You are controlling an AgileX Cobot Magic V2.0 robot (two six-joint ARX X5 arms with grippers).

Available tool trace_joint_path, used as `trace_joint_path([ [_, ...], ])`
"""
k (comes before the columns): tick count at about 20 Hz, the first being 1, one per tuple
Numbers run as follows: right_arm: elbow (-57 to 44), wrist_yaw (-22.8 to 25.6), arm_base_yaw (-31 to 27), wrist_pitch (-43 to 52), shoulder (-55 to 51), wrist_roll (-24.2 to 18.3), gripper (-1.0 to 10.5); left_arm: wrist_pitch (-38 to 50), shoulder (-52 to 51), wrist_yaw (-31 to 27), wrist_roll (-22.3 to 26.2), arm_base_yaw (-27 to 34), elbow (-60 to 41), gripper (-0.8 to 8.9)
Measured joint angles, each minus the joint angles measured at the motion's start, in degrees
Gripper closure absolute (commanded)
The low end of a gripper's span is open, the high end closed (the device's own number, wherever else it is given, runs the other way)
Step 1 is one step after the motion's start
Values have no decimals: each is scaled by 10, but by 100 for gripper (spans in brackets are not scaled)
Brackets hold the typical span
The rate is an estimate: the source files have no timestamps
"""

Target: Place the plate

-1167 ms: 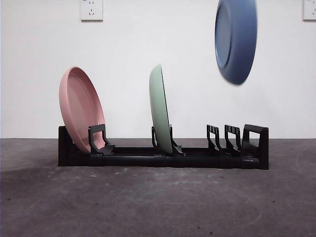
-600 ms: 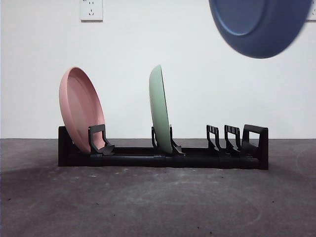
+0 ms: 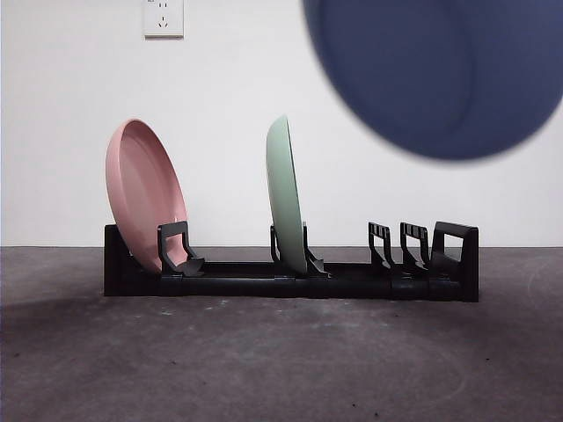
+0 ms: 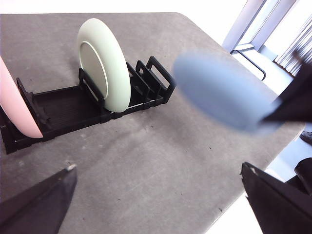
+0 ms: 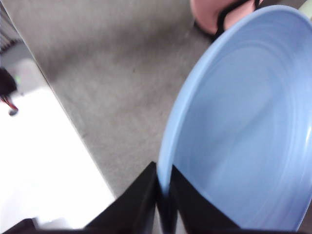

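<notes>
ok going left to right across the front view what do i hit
pink plate leaning in the black rack → green plate standing upright in the rack → empty rack slots → blue plate held up in the air by the right gripper

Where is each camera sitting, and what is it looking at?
Front view: low at table height, looking level at the black plastic dish rack, round pink plate and round pale green plate; no arm shows.
Left wrist view: above the grey table, looking down; the left gripper has jaws wide apart.
Right wrist view: on the right gripper, jaws pinching the round blue plate by its rim.
All three views show the blue plate.
</notes>
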Motion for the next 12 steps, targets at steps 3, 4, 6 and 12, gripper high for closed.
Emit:
trace_joint_path([
  [3, -70, 12, 33, 64, 44, 17, 937, 0, 0, 0, 0, 0, 0, 282],
  [4, -84, 22, 42, 81, 61, 19, 937, 0, 0, 0, 0, 0, 0, 282],
  [6, -89, 74, 70, 102, 109, 23, 937, 0, 0, 0, 0, 0, 0, 282],
  [12, -89, 173, 120, 136, 231, 26, 937, 0, 0, 0, -3, 0, 0, 282],
])
